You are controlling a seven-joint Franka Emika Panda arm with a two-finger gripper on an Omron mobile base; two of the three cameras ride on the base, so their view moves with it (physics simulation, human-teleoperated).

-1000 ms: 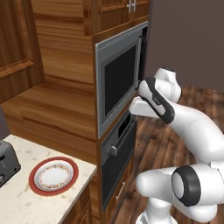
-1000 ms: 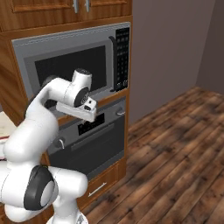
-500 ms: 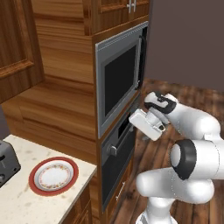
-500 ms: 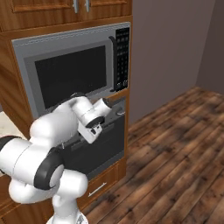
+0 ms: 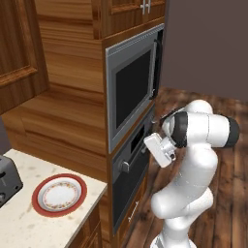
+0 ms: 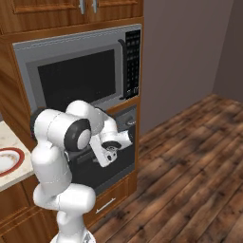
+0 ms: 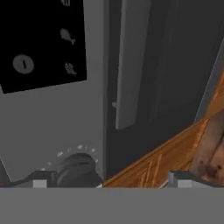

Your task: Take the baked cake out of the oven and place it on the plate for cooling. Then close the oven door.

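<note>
The white arm was folded tight in front of the cabinet column, its elbow raised and its forearm bent down and in toward the oven [image 5: 130, 167]. The hand [image 5: 154, 145] sat just in front of the oven's upper control strip, below the microwave [image 5: 131, 87]. In the right base view the hand [image 6: 124, 137] lay against the same strip, partly hidden behind the wrist. In the hand view the two finger tips [image 7: 40, 179] stood far apart at the bottom corners with nothing between them, so the hand was apart and empty.

The hand view was rolled, so the oven's front ran sideways. The round knob [image 7: 77, 168] lay just beside the left finger tip, with the black display [image 7: 41, 41] above it. The bar handle [image 7: 129, 65] of the oven door [image 7: 175, 65] stretched away past the knob, apart from the fingers. The oven door [image 5: 127, 186] was shut, flush with the cabinet. The baked cake could not be seen.

The plate [image 5: 59, 194], red-rimmed with a pale patterned centre, lay bare on the speckled surface [image 5: 29, 223] well to the left of the hand. A grey toaster [image 5: 7, 180] stood near it at the picture's edge. In the right base view a slice of the plate [image 6: 6, 160] showed at the left edge. Wooden cabinets [image 5: 68, 82] rose around the appliances, and a plank floor [image 6: 190, 166] spread to the right.
</note>
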